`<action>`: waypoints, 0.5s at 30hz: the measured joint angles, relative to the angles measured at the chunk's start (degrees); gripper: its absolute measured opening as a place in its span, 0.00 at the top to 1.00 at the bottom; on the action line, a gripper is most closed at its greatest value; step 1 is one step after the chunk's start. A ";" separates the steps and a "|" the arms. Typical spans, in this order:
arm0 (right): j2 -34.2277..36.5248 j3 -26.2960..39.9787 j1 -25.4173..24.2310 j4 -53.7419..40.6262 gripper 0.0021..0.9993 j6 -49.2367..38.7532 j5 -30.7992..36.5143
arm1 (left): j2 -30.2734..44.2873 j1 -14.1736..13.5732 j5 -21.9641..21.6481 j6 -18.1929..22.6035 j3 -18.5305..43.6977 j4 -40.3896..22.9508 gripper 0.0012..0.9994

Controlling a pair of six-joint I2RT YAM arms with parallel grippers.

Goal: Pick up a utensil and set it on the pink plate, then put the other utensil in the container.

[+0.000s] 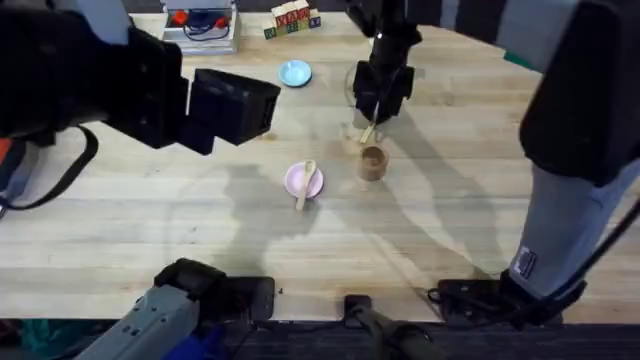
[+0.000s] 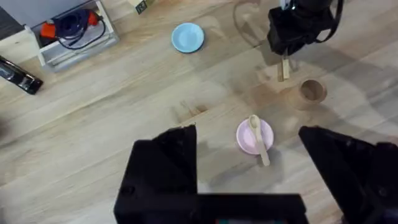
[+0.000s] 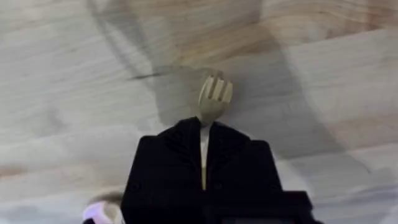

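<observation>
The pale wooden spoon (image 1: 306,184) lies across the small pink plate (image 1: 294,180), its handle sticking out over the near rim; both also show in the left wrist view, spoon (image 2: 259,139) on plate (image 2: 245,138). My right gripper (image 1: 378,106) hangs just beyond the brown wooden cup (image 1: 372,163), shut on the wooden fork (image 1: 367,132). The fork's tines (image 3: 215,94) stick out past the closed black fingers (image 3: 168,162). My left gripper (image 1: 262,106) is raised high over the table's left half, its fingers (image 2: 165,168) spread open and holding nothing.
A light blue plate (image 1: 295,72) sits at the back centre. A white tray with red and blue items (image 1: 200,26) and coloured toy blocks (image 1: 292,18) stand along the far edge. A black object (image 2: 22,78) lies at the left.
</observation>
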 joint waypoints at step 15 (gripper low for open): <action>-15.03 0.02 -1.34 -4.82 0.97 -7.22 0.01 | 0.00 0.00 0.00 0.00 0.00 -3.32 0.01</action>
